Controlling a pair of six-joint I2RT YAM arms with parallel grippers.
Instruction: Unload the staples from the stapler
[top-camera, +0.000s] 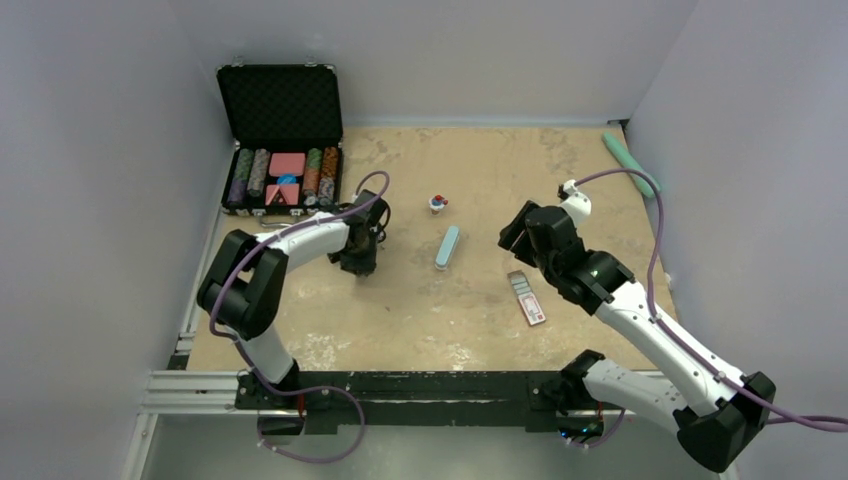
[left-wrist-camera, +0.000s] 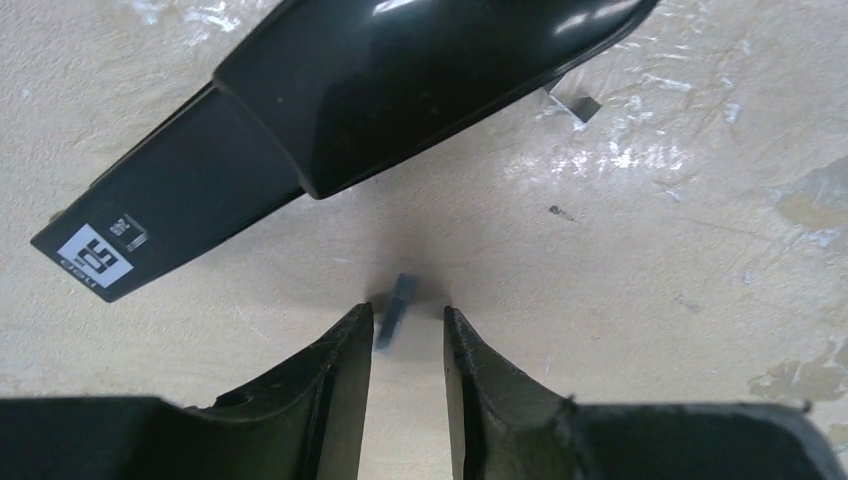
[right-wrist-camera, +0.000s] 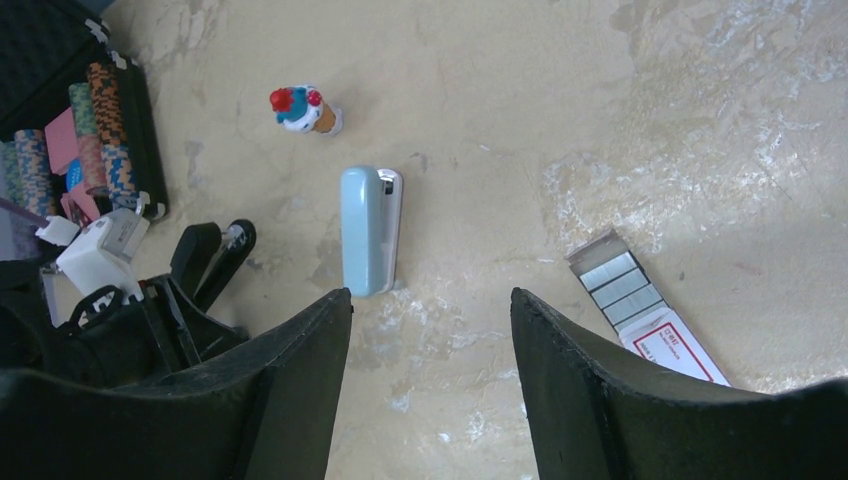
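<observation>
Left gripper (left-wrist-camera: 407, 310) low, narrowly parted astride tiny silvery-grey staple strip (left-wrist-camera: 397, 303), not visibly pinching; positioned probably for taking strip away from slim black desk stapler (left-wrist-camera: 400, 80) lying just beside. Right gripper (right-wrist-camera: 430, 295) spread wide, empty, hovering well apart, likely to leave room.

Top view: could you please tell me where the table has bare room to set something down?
Bare: the near strip between the blue bar and the front rail, and the far strip between the case and the teal tool. Crowded: the middle, from the left end effector and stapler to the packet.
</observation>
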